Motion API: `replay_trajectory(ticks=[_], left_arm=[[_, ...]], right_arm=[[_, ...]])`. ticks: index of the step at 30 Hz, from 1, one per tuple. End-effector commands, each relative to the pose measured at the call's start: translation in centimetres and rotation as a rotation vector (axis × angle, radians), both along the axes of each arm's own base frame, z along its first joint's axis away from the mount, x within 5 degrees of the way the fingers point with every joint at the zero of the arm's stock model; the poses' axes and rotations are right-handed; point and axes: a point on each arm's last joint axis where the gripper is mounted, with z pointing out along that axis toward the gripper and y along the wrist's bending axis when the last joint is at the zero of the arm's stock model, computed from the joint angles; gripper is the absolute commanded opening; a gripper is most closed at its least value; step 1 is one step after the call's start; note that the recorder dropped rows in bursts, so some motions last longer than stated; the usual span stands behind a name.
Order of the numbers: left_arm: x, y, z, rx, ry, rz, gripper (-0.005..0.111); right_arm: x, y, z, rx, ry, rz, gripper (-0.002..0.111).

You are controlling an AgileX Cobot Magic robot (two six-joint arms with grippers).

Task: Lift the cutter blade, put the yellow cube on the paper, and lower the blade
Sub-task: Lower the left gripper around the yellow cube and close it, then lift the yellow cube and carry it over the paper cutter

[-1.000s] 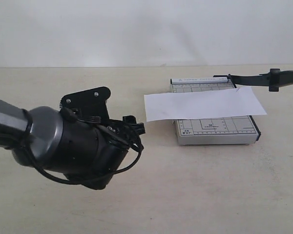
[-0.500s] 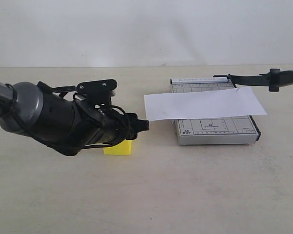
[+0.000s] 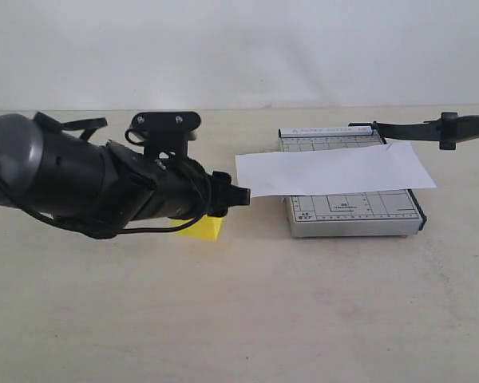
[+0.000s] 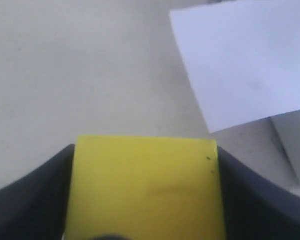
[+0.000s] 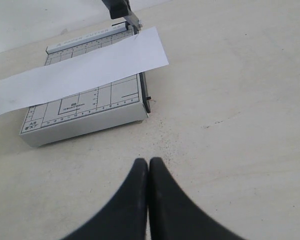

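Plain beige table (image 3: 303,319) sitting in front of a blank white wall (image 3: 239,48), nothing fancy. The left gripper (image 3: 223,198) is pinching the yellow cube (image 4: 145,185), one dark finger (image 4: 30,200) pressing on each side, so it's open only as wide as the cube. The cube is hanging out just left of the paper (image 3: 331,171), near its free end and not on it. Can't tell if it's touching the table or slightly off it. The paper is lying across the grey cutter base (image 3: 359,211), sticking out past both sides. The cutter blade (image 3: 419,129) is standing raised, poking out from the hinge at the back corner. The right gripper (image 5: 148,170) is hovering over bare table near the base, fingers pressed together, gripping nothing.
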Motion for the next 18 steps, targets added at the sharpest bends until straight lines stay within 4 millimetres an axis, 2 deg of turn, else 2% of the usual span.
replay_trajectory(ticks=[1,8,10,14,18], left_arm=[[-0.2,0.2,3.9,0.027,-0.114,-0.111,0.004],[-1.3,0.0,7.6,-0.011,-0.164,-0.295,0.004],[-0.7,-0.5,8.5,-0.056,-0.153,-0.35,0.004],[2.9,-2.5,10.5,-0.156,-0.159,-0.433,0.004],[7.1,-6.5,11.7,-0.224,-0.184,-0.62,0.004]], right_arm=[[0.0,-0.1,0.0,-0.016,-0.01,-0.004,0.0],[0.0,-0.1,0.0,-0.023,-0.014,-0.004,0.0],[0.0,-0.1,0.0,-0.023,-0.014,-0.004,0.0],[0.0,-0.1,0.0,-0.026,-0.014,-0.003,0.0],[0.0,-0.1,0.0,-0.027,-0.014,-0.003,0.0]])
